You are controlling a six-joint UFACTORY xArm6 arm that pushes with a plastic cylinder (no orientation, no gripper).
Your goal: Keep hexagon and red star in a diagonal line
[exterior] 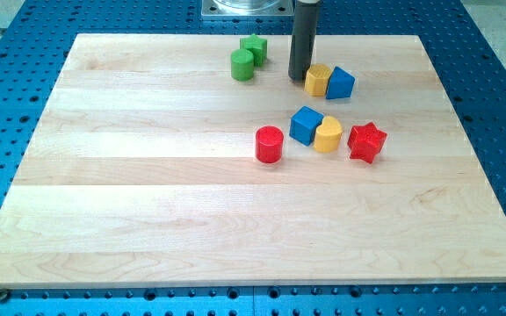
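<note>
My tip (299, 77) touches the yellow hexagon (317, 80) near the tabletop's (148, 193) top edge; red star (366, 141) lies apart, seemingly untouched; no jaws

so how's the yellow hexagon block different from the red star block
The yellow hexagon block has flat sides; the red star block has points. The hexagon sits near the view's top, touching a blue block on its right, with my tip at its left edge; the star sits lower and further right, apart from the yellow heart block. Both are small blocks lying flat on the wooden board.
</note>
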